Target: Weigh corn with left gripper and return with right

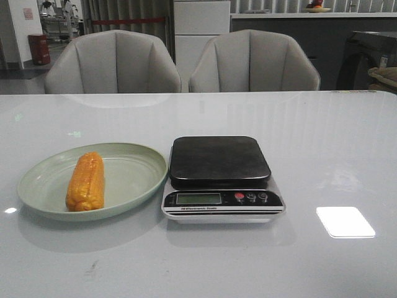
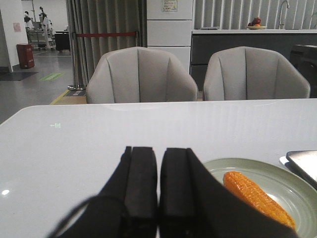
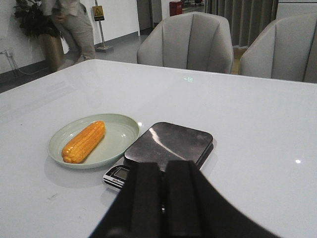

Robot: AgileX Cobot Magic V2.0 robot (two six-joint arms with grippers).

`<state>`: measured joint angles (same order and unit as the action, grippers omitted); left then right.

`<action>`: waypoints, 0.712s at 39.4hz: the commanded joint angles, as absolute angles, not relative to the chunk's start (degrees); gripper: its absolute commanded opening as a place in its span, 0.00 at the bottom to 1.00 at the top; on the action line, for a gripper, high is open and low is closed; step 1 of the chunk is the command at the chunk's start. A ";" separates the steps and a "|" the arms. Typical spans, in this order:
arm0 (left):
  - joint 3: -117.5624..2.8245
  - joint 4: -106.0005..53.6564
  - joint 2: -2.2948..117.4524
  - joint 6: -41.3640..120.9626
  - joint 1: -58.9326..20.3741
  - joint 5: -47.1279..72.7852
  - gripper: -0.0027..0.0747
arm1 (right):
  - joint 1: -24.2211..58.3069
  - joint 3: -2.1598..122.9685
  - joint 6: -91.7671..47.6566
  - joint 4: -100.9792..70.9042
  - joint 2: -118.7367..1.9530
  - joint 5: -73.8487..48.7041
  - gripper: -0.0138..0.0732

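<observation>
Left pincer (image 2: 157, 186) closed, corn (image 2: 257, 198) beside scale (image 1: 220, 177).

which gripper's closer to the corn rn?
Left. The left gripper hangs shut above the table, short of the corn on its plate; the right gripper is behind the scale, farther off.

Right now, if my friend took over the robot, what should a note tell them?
Left gripper: shut, empty, short of the plate.
Right gripper: shut, empty, hanging back from the scale.
Corn: lying on the pale green plate, left of the scale.
Scale platform: nothing on it.
Done: corn weighed and returned to the plate.
Left: nothing.
</observation>
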<state>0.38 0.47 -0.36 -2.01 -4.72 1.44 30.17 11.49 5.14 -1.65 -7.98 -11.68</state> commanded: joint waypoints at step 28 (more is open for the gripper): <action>2.14 0.00 -1.57 -2.34 -5.16 -3.28 0.18 | 23.41 10.24 4.64 -0.97 -8.25 -6.60 0.33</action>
<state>0.38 0.47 -0.36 -2.01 -4.80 1.44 26.51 9.29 5.14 -1.65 -7.95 -11.68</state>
